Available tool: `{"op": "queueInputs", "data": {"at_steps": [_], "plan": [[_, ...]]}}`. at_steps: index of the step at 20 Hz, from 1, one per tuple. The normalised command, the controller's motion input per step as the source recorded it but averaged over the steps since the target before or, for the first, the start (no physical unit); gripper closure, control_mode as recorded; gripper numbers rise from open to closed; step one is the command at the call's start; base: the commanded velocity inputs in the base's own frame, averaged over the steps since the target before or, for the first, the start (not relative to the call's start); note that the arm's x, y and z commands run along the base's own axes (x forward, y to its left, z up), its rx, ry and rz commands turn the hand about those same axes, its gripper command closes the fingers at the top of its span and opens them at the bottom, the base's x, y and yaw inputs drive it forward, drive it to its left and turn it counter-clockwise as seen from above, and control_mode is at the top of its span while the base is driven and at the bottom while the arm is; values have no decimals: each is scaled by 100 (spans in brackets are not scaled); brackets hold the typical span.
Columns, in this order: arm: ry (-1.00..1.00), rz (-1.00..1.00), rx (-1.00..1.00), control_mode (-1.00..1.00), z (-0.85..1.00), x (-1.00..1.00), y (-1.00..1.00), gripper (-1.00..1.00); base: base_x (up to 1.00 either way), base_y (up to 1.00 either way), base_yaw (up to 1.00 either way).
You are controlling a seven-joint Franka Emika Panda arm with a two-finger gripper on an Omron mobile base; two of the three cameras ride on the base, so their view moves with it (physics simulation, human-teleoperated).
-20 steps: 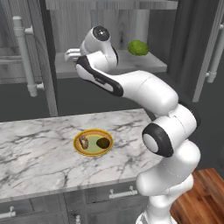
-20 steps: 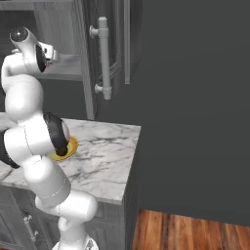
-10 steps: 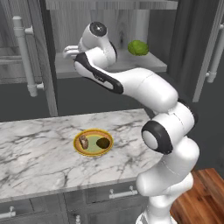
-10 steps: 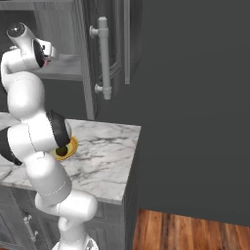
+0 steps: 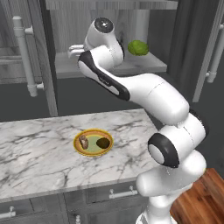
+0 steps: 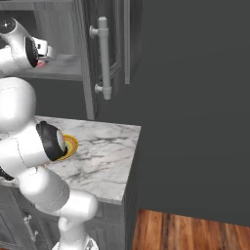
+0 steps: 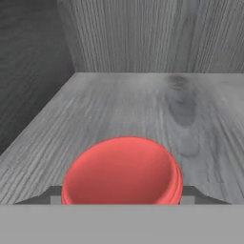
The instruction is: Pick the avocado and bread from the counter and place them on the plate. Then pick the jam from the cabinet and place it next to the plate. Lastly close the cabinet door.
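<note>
The red jam (image 7: pixel 121 169) is held just above the grey cabinet shelf (image 7: pixel 143 100), close under the hand camera. My gripper (image 7: pixel 121 196) has a fingertip against each side of the jar, shut on it. From the left base, the gripper (image 5: pixel 72 50) reaches into the left part of the open cabinet (image 5: pixel 144 68). A sliver of the red jam (image 6: pixel 42 62) shows under the hand from the right base. On the counter (image 5: pixel 35 148) below, the yellow-rimmed plate (image 5: pixel 93 131) holds the bread (image 5: pixel 83 141) and the dark avocado (image 5: pixel 103 143).
A bright green round lump (image 5: pixel 138 47) sits on the shelf right of my hand. The cabinet door (image 6: pixel 105 49) stands open with its silver bar handle toward the room. Another handled door (image 5: pixel 26 52) flanks the opening on the left. The counter's right end (image 6: pixel 129 161) drops to a wood floor.
The jaws have narrowed onto the jam jar. The hand has lifted slightly and begun to draw back out of the cabinet; the plate and its food have not moved.
</note>
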Motion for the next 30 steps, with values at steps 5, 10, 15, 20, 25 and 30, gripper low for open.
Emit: {"op": "queueInputs", "data": {"at_steps": [5, 10, 15, 20, 25, 30], "plan": [[-8, 0, 2, -100, 20, -95, -19, 100, 0, 0, 0], [-7, 0, 5, -100, 5, -100, -22, 100, 0, 0, 0], [-2, 0, 5, -100, 8, -100, -47, 100, 0, 0, 0], [0, 0, 2, -100, 20, -100, -52, 100, 0, 0, 0], [0, 0, 0, -100, 1, -100, -40, 100, 0, 0, 0], [6, 0, 0, -100, -4, -89, -26, 100, 0, 0, 0]]}}
